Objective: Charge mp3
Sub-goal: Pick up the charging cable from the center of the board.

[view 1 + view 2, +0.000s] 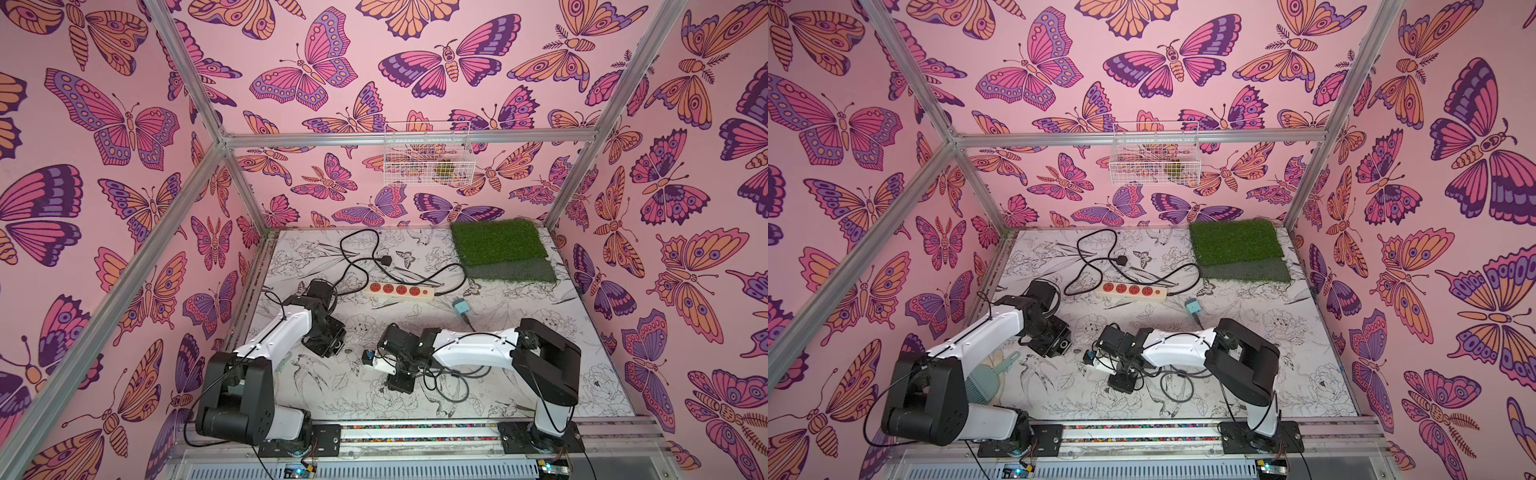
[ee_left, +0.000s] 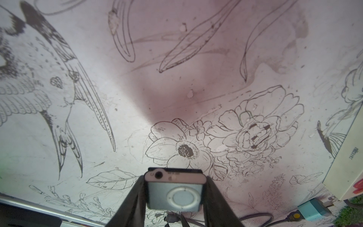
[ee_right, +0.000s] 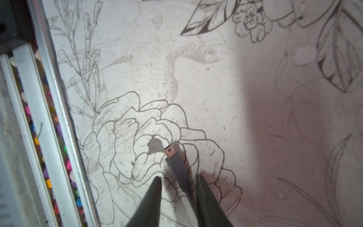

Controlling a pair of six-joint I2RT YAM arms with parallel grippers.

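Observation:
My left gripper (image 2: pixel 174 177) is shut on the mp3 (image 2: pixel 174 194), one dark finger on each side edge. The player's blue-grey face and pale control ring point at the left wrist camera, and its port edge is on the far side. Just beyond it lie a small cable plug (image 2: pixel 169 218) and a dark fingertip. In the right wrist view my right gripper (image 3: pixel 178 177) hovers low over the table with its jaws apart. The grey cable plug (image 3: pixel 173 157) runs between them, against one finger, with a clear gap to the other. Both grippers meet at mid-table in both top views.
A cream power strip (image 1: pixel 398 289) with red sockets lies behind the arms, beside its black mains plug (image 1: pixel 385 260). The teal adapter (image 1: pixel 461 308) sits to its right. A grass mat (image 1: pixel 498 245) fills the back right corner. Cable loops (image 1: pixel 449 386) lie under the right arm. A teal brush (image 1: pixel 992 374) lies by the left arm.

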